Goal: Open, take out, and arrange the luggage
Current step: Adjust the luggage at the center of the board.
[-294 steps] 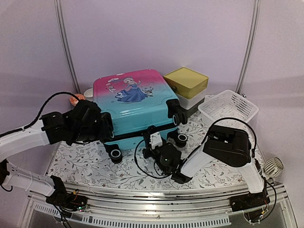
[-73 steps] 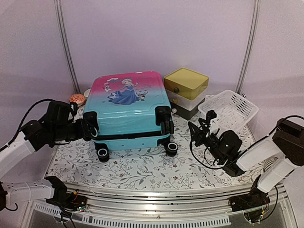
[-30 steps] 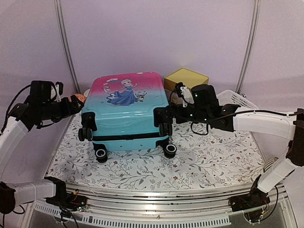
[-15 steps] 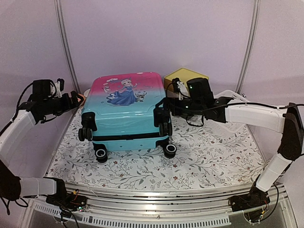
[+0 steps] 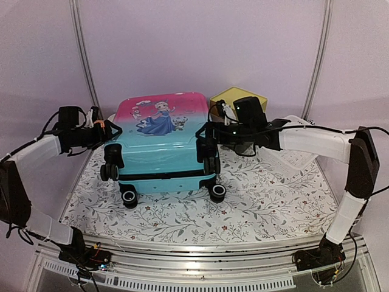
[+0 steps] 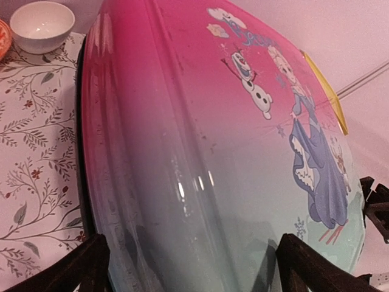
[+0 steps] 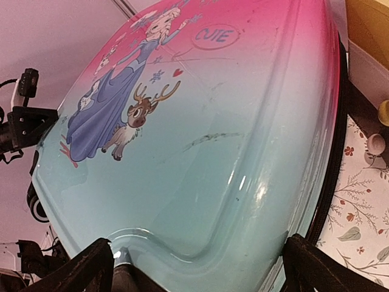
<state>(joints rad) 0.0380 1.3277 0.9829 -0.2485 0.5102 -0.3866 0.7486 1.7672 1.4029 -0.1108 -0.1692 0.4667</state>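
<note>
The luggage [image 5: 161,146], a turquoise-to-pink hard-shell suitcase with a cartoon girl print, lies flat and zipped shut on the mat, its black wheels [image 5: 129,196] toward the near edge. My left gripper [image 5: 108,130] is open at its left upper edge. In the left wrist view the shell [image 6: 200,140] fills the space ahead of the wide-spread left gripper [image 6: 194,274]. My right gripper [image 5: 203,135] is open at the right upper edge, near the side wheels. In the right wrist view the right gripper [image 7: 200,271] straddles the turquoise shell [image 7: 200,134]. Neither gripper holds anything.
A yellow-topped drawer box [image 5: 240,99] stands close behind the luggage's right side. A white mesh basket [image 5: 299,157] sits partly hidden under my right arm. A white bowl [image 6: 41,23] rests at the back left. The floral mat [image 5: 261,201] covers the table.
My left gripper has moved farther back along the luggage's left edge. My right gripper has moved up and farther back to its right upper edge. The luggage has shifted left and turned slightly.
</note>
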